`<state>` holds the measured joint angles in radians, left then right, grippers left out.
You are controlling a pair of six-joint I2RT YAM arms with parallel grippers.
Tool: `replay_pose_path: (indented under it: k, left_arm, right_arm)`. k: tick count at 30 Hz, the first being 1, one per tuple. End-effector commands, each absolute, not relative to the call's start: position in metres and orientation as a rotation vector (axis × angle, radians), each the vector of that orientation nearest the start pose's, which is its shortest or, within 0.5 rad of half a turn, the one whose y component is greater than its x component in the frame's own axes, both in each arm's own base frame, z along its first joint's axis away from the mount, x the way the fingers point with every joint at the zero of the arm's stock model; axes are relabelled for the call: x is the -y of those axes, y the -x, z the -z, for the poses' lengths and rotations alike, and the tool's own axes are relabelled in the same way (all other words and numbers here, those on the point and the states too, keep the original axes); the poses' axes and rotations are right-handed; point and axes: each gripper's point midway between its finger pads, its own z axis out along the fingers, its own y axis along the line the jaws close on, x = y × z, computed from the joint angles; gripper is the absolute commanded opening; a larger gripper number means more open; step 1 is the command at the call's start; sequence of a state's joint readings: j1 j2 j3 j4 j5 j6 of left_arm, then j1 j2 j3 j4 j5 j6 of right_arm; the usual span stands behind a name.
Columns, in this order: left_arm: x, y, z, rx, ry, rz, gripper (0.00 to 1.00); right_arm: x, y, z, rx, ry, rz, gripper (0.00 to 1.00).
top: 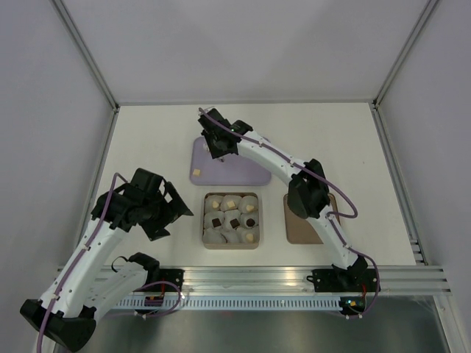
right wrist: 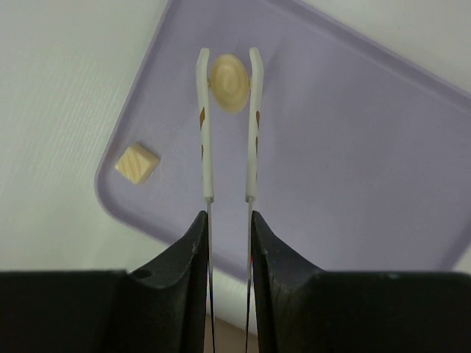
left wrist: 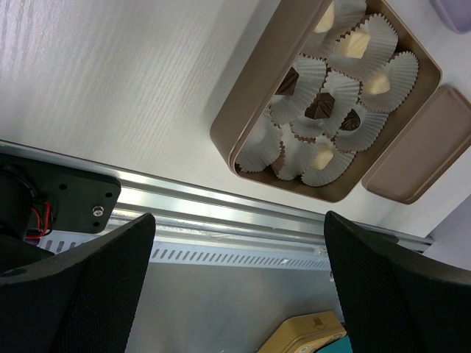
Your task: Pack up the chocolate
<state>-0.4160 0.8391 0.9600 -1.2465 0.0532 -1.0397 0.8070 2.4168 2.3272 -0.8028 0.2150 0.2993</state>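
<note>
Your right pincer (right wrist: 229, 62) reaches far across the counter (top: 147, 140), its thin white prongs clenched against both sides of the oval cream chocolate (right wrist: 230, 81) at the purple tray (right wrist: 353, 147); you cannot tell whether the piece is lifted. A square cream chocolate (right wrist: 137, 163) sits apart, near the tray's rounded corner. Other pieces fill paper cups (left wrist: 383, 29) in the box (top: 231, 195), with the lid (top: 294, 228) just beside it. Your left pincer (left wrist: 239, 250) hovers released over the counter left of the box, its tips in view.

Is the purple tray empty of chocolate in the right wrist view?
No, a pale cube lies on the purple tray near its rounded corner.
</note>
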Motion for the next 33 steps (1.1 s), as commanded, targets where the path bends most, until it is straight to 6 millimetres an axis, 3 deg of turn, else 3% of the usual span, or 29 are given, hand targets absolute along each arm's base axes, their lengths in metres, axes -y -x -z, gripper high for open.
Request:
replay_pose_path:
  k: [1, 2, 3, 4, 5, 6, 7, 9, 11, 12, 13, 15, 16, 22, 26, 33]
  left_arm:
    - [0.112, -0.142, -0.183, -2.627, 0.817, 0.530, 1.00]
    - [0.112, -0.142, -0.185, -2.624, 0.816, 0.533, 1.00]
    - [0.113, -0.142, -0.186, -2.626, 0.814, 0.535, 1.00]
    - [0.113, -0.143, -0.187, -2.621, 0.816, 0.540, 1.00]
    - [0.114, -0.143, -0.187, -2.624, 0.814, 0.540, 1.00]
    - [0.114, -0.143, -0.188, -2.626, 0.816, 0.543, 1.00]
    - [0.115, -0.143, -0.188, -2.628, 0.814, 0.545, 1.00]
    - [0.115, -0.143, -0.189, -2.629, 0.817, 0.550, 0.99]
    - [0.116, -0.143, -0.190, -2.629, 0.813, 0.556, 1.00]
    - [0.116, -0.143, -0.191, -2.627, 0.813, 0.557, 1.00]
    - [0.116, -0.143, -0.192, -2.629, 0.810, 0.558, 0.99]
    - [0.116, -0.144, -0.194, -2.626, 0.803, 0.558, 1.00]
    - [0.116, -0.144, -0.195, -2.626, 0.804, 0.556, 1.00]
    - [0.115, -0.145, -0.198, -2.611, 0.808, 0.558, 1.00]
    - [0.114, -0.142, -0.197, -2.606, 0.835, 0.562, 1.00]
    - [0.112, -0.137, -0.195, -2.595, 0.868, 0.565, 1.00]
  right_arm:
    - [-0.395, -0.411, -0.233, -2.218, 0.444, -0.365, 0.15]
    - [-0.388, -0.401, -0.223, -2.249, 0.464, -0.346, 0.15]
    - [-0.384, -0.392, -0.229, -2.244, 0.484, -0.348, 0.15]
    - [-0.376, -0.382, -0.250, -2.220, 0.480, -0.367, 0.15]
    - [-0.370, -0.366, -0.242, -2.261, 0.515, -0.350, 0.15]
    - [-0.363, -0.352, -0.259, -2.250, 0.524, -0.377, 0.15]
    - [-0.353, -0.338, -0.249, -2.300, 0.554, -0.344, 0.15]
    - [-0.348, -0.310, -0.250, -2.320, 0.603, -0.336, 0.15]
    - [-0.340, -0.269, -0.250, -2.352, 0.662, -0.346, 0.15]
    - [-0.337, -0.251, -0.260, -2.357, 0.641, -0.397, 0.15]
    - [-0.333, -0.232, -0.249, -2.403, 0.670, -0.400, 0.15]
    - [-0.336, -0.194, -0.255, -2.413, 0.729, -0.492, 0.15]
    - [-0.336, -0.171, -0.243, -2.462, 0.768, -0.516, 0.15]
    - [-0.319, -0.126, -0.234, -2.504, 0.872, -0.557, 0.16]
    - [-0.309, -0.121, -0.215, -2.562, 0.910, -0.484, 0.16]
    - [-0.314, -0.113, -0.187, -2.629, 0.976, -0.450, 0.15]
